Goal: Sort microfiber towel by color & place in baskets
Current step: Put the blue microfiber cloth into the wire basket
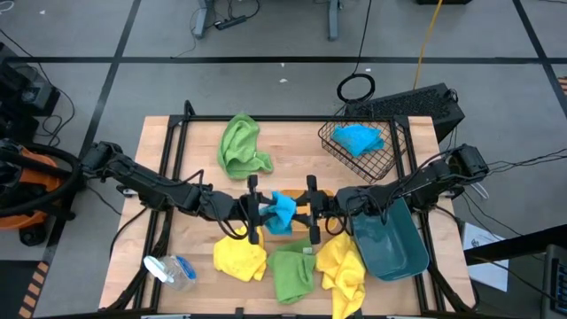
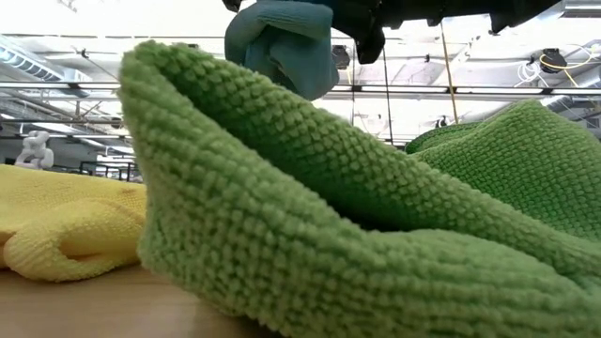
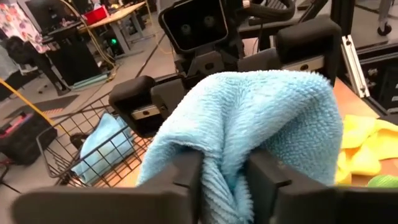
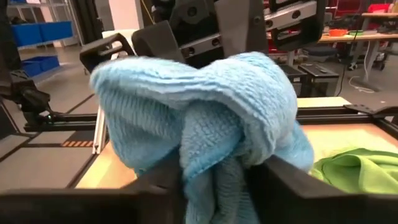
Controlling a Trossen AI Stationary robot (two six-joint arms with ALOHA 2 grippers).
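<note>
A light blue towel [image 1: 282,213] hangs bunched above the table's middle, between my two grippers. My left gripper [image 1: 259,213] comes at it from the left and my right gripper [image 1: 308,211] from the right; both are shut on it. The low view shows the blue towel [image 2: 282,47] clear of the table, above a green towel [image 2: 329,216]. The black wire basket [image 1: 390,164] at the far right holds another blue towel [image 1: 359,139]. The teal bin [image 1: 390,244] lies at the near right. My left gripper pinches a bunched fold of the blue towel [image 3: 227,186] between its two fingers, several layers thick. The fingers come level from the table's left. The towel is lifted clear of the table. My right gripper pinches the towel's gathered folds [image 4: 214,180] between its two fingers, coming level from the table's right, opposite the left gripper. Several layers bulge out above the fingers [image 4: 283,180].
A green towel [image 1: 241,146] lies at the far middle. Along the near edge lie a yellow towel [image 1: 239,257], a green towel [image 1: 292,270] and a yellow towel [image 1: 341,270]. A clear plastic item [image 1: 168,270] sits at the near left.
</note>
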